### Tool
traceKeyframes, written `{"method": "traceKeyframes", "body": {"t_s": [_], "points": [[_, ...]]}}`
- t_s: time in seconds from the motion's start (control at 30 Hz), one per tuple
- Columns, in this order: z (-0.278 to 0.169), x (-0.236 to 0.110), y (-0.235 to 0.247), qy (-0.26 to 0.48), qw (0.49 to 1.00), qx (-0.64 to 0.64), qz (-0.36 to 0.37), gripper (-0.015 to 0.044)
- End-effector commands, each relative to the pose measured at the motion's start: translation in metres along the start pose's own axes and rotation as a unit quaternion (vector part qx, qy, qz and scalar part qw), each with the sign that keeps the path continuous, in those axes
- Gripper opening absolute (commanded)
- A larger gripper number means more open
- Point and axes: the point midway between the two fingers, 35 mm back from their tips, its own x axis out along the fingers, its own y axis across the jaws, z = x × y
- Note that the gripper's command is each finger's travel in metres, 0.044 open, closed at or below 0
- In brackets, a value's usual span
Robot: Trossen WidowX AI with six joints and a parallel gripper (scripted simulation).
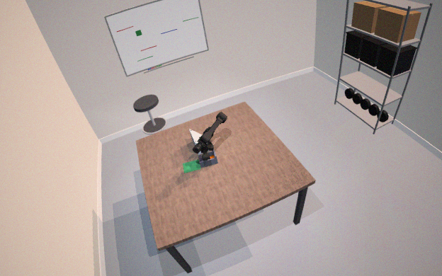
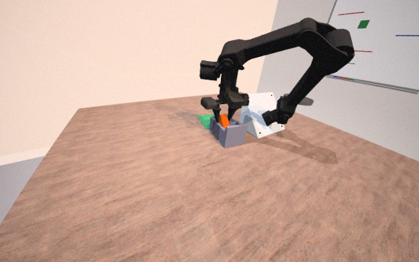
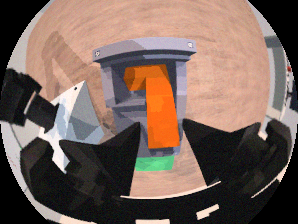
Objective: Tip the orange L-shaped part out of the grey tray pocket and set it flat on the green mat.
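The orange L-shaped part (image 2: 224, 121) (image 3: 160, 106) (image 1: 211, 156) is tipped in the grey tray (image 2: 235, 137) (image 3: 143, 51) (image 1: 212, 162). Its straight end sticks up above the rim and its L-shaped end is down in the pocket. My gripper (image 2: 223, 117) (image 3: 161, 123) (image 1: 206, 155) is lowered over the tray, one finger on each side of the raised end. The fingers stand close to the part with thin gaps, so the gripper is open. The green mat (image 2: 205, 119) (image 3: 156, 163) (image 1: 191, 167) lies flat beside the tray and is bare.
A white wedge-shaped arm mount (image 2: 260, 115) (image 1: 193, 134) (image 3: 67, 112) stands right behind the tray. The wooden table (image 2: 145, 188) (image 1: 231, 191) stretches wide around them. A stool (image 1: 147, 106) and a shelf rack (image 1: 380, 64) stand off the table.
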Motion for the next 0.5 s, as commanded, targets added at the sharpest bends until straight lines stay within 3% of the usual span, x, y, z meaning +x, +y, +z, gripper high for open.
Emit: {"method": "traceKeyframes", "body": {"t_s": [0.0, 0.03, 0.37, 0.47], "points": [[-0.0002, -0.0008, -0.0003, 0.0, 1.0, 0.0, 0.0, 0.0175], [-0.0002, -0.0008, -0.0003, 0.0, 1.0, 0.0, 0.0, 0.0149], [-0.0002, -0.0008, -0.0003, 0.0, 1.0, 0.0, 0.0, 0.0082], [-0.0002, -0.0008, -0.0003, 0.0, 1.0, 0.0, 0.0, 0.0003]]}}
